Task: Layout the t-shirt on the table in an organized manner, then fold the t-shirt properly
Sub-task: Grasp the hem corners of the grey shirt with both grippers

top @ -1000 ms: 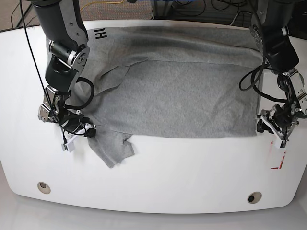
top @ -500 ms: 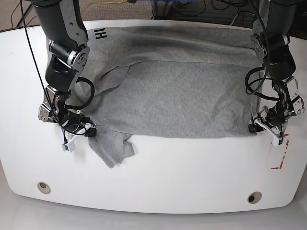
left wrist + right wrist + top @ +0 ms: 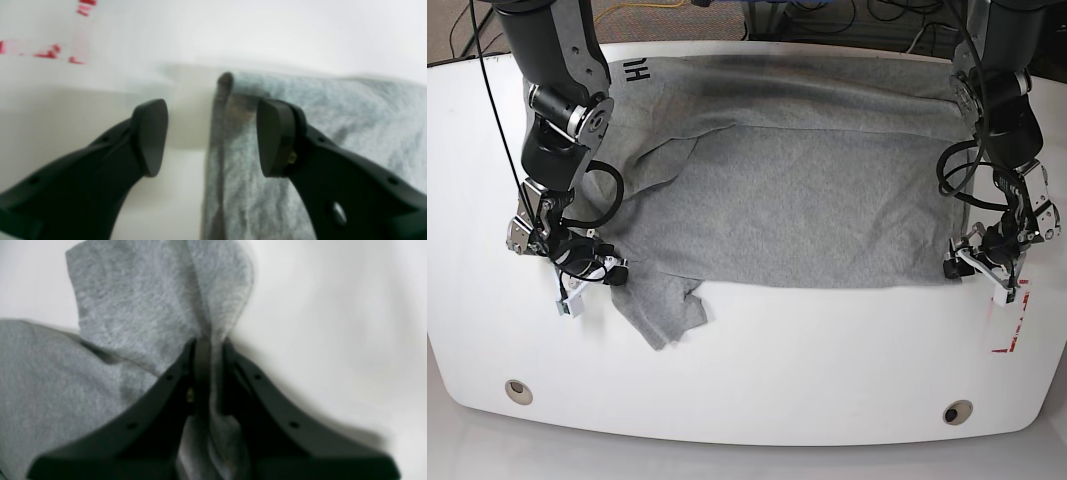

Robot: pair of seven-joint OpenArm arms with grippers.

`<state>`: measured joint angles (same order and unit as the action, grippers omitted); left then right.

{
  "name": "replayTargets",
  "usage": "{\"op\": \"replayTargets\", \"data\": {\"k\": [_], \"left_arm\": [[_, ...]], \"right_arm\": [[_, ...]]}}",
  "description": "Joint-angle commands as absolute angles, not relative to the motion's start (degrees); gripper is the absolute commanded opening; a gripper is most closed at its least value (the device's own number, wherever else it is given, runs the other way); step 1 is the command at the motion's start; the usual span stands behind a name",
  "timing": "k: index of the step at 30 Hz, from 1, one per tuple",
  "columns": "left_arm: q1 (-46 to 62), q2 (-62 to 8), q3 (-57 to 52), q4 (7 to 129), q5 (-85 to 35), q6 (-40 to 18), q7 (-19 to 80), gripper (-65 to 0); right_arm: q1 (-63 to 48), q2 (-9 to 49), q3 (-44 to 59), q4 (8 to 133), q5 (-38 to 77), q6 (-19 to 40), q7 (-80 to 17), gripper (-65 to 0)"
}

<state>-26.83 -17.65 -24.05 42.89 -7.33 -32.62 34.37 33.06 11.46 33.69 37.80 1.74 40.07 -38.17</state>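
Pinching t-shirt (image 3: 140, 306), R gripper (image 3: 208, 343), L gripper (image 3: 211, 136) agape

Heather-grey knit t-shirt (image 3: 807, 190) across the middle, mottled light and dark, black block lettering (image 3: 635, 71) printed near one top corner. Glossy white tabletop (image 3: 757, 370) underneath, plain but for a thin red outlined rectangle mark (image 3: 1010, 325) near one edge. Two round grommet holes (image 3: 518, 390), dull grey-silver with dark centres. Matte black moulded gripper fingers (image 3: 151, 133) on the left wrist view, same matte black on the right wrist fingers (image 3: 173, 386), grey cloth between. Black glossy arm housings (image 3: 552, 60), black cables (image 3: 487, 100).
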Motion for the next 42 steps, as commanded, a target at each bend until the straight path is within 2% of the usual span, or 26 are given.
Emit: {"op": "replayTargets", "data": {"k": [1, 6, 9, 15, 18, 22, 27, 42], "left_arm": [[-28.44, -17.10, -22.02, 43.47, -8.04, -33.27, 33.98, -25.4], [-28.44, -16.66, -20.26, 43.47, -8.13, -33.27, 33.98, -26.0], [-28.44, -15.87, -20.18, 43.47, -8.22, -33.36, 33.98, -30.0], [-28.44, -15.60, -20.00, 43.47, -8.04, -33.36, 33.89, -49.3], [-28.44, -15.60, -20.00, 43.56, -7.96, -33.36, 33.89, -54.9], [-28.44, -15.60, -20.00, 43.74, -7.96, -33.36, 33.89, -57.6], [-28.44, -15.60, -20.18, 43.91, -8.22, -33.36, 33.89, -62.1], [-24.13, -15.60, -20.44, 58.77, -8.31, -33.36, 36.35, -62.6]], "right_arm": [[34.15, 12.18, 33.63, 38.37, 1.54, 40.00, -39.25, -60.2], [34.15, 12.18, 33.63, 38.37, 1.63, 40.00, -39.34, -60.2], [34.15, 12.18, 33.63, 38.37, 1.63, 40.00, -39.34, -60.4], [34.15, 12.26, 33.63, 38.37, 1.54, 40.00, -39.34, -60.7], [34.15, 12.26, 33.63, 39.52, 1.54, 40.00, -39.34, -61.0], [33.19, 11.91, 33.01, 42.77, 1.27, 40.00, -39.43, -65.0], [32.57, 11.74, 25.80, 47.52, -1.01, 40.00, -39.43, -65.0], [30.99, 10.33, 24.31, 64.31, -1.01, 40.00, -47.78, -65.0]]}}
